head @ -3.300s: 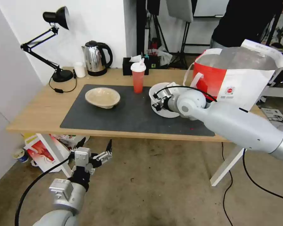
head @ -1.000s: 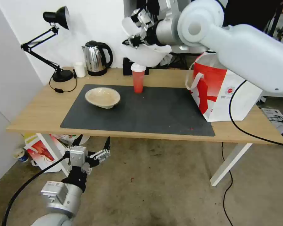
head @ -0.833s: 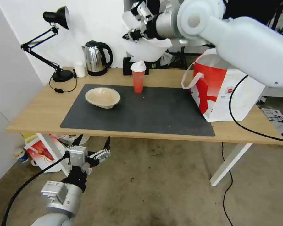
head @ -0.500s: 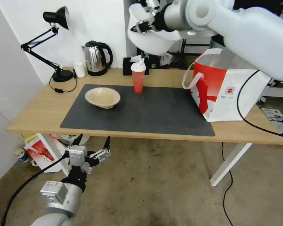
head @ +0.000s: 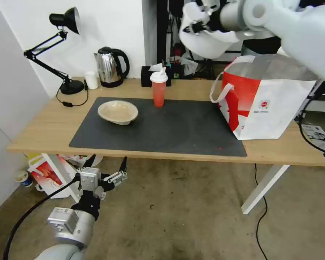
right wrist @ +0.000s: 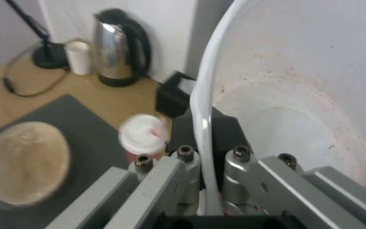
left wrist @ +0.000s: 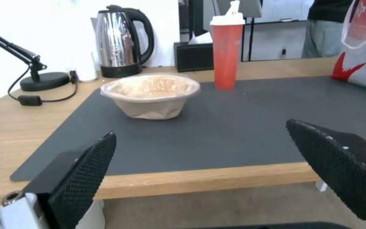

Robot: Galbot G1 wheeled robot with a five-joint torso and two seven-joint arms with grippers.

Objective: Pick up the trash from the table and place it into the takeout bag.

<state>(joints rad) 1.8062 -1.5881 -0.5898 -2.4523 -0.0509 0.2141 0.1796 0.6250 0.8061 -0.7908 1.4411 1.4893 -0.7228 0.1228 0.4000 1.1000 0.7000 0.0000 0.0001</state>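
Note:
My right gripper (head: 195, 26) is shut on the rim of the deep white plastic bowl (head: 210, 44), held high in the air just left of the takeout bag (head: 267, 97). In the right wrist view its jaws pinch the bowl's rim (right wrist: 202, 105), and the stained inside faces the camera. The red cup with white lid (head: 158, 89) stands at the back of the dark mat. Left of it on the mat sits the shallow beige bowl (head: 117, 112). My left gripper (head: 105, 169) hangs open in front of the table's front edge (head: 133, 153), facing the beige bowl (left wrist: 150, 99) and the cup (left wrist: 227, 51).
A steel kettle (head: 110, 67), a small white cup (head: 91, 79), a black desk lamp (head: 63, 54) and a black tissue box (head: 150, 76) line the back of the table. A smaller red-and-white bag (head: 47, 173) lies on the floor under the left end. Cables trail at the right.
My right arm lifted the white bowl off the mat, raised it high, then carried it rightward toward the takeout bag. The left arm stayed put.

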